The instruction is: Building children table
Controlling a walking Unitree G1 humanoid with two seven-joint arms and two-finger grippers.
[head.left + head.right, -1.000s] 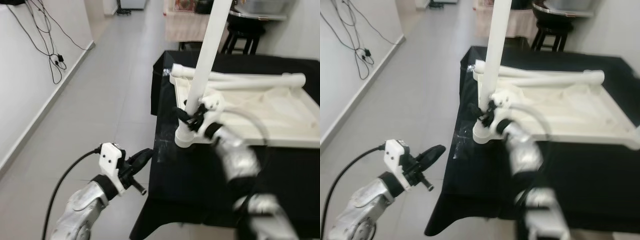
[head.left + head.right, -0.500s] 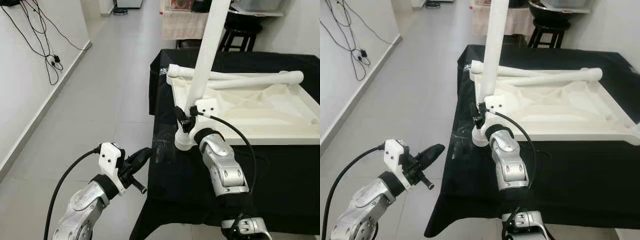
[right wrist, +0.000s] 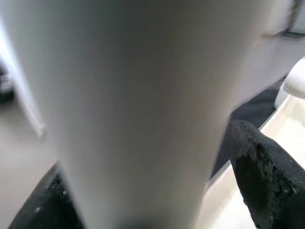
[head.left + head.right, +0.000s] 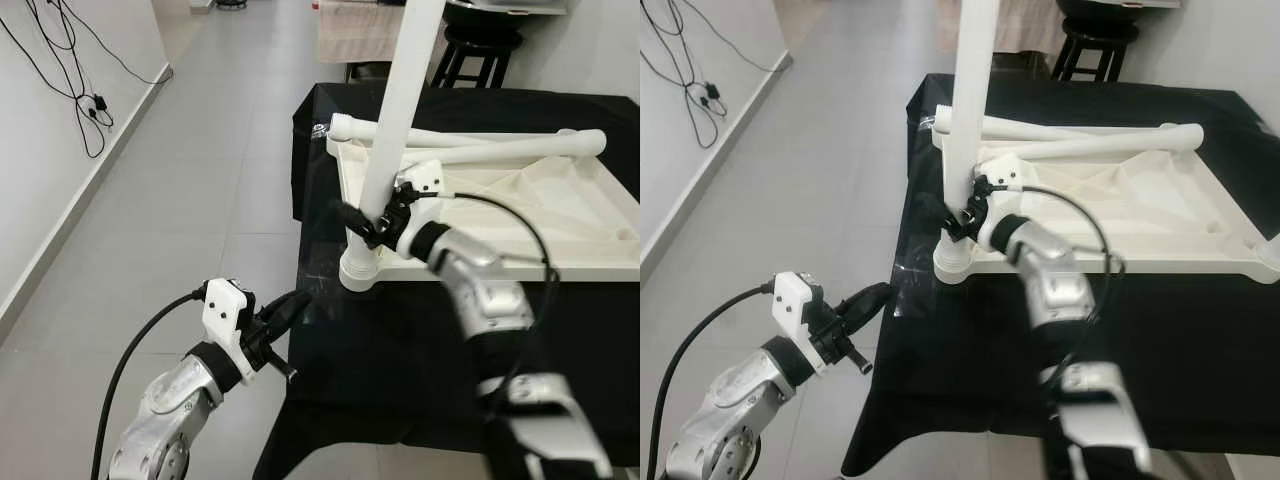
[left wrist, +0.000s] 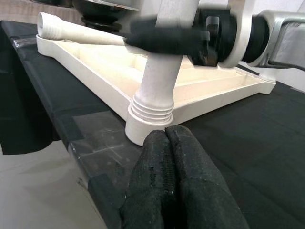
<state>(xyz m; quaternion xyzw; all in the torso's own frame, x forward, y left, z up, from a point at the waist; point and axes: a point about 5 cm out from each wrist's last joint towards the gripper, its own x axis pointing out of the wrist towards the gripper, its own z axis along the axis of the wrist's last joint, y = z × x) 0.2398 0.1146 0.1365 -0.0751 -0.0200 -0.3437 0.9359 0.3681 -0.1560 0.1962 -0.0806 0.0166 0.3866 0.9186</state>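
A white plastic tabletop (image 4: 520,215) is seen lying upside down on a counter (image 4: 400,340) draped in matte black cloth, w/ a patch of glossy clear tape at the near left corner. The top is a shallow rectangular tray shape w/ raised rim and moulded ribs inside. One round white leg (image 4: 392,130) stands upright in the near left corner socket, slightly tilted; a ribbed threaded collar is visible at its base in the left wrist view. The leg's upper end is cut off by the frame edge. Two more smooth tubular legs (image 4: 480,150) are laid loose across the far part of the top, one w/ a ribbed end at the far left corner.

The right pincer (image 4: 368,222) is around the upright leg low down, black fingers (image 3: 257,167) open on both sides of it; in the right wrist view the leg is a blurred white column, so surface detail can't be made out. The right arm is silver w/ a black cable looped over it.

The left pincer (image 4: 285,310) is held off the counter's left edge, over grey tiled floor (image 4: 200,200), its rough-textured black fingers (image 5: 171,186) pressed together w/ nothing between them, pointed toward the leg's base.

Black cables (image 4: 70,70) hang on the white wall at left. A dark stool (image 4: 480,50) is partly cut off at the top
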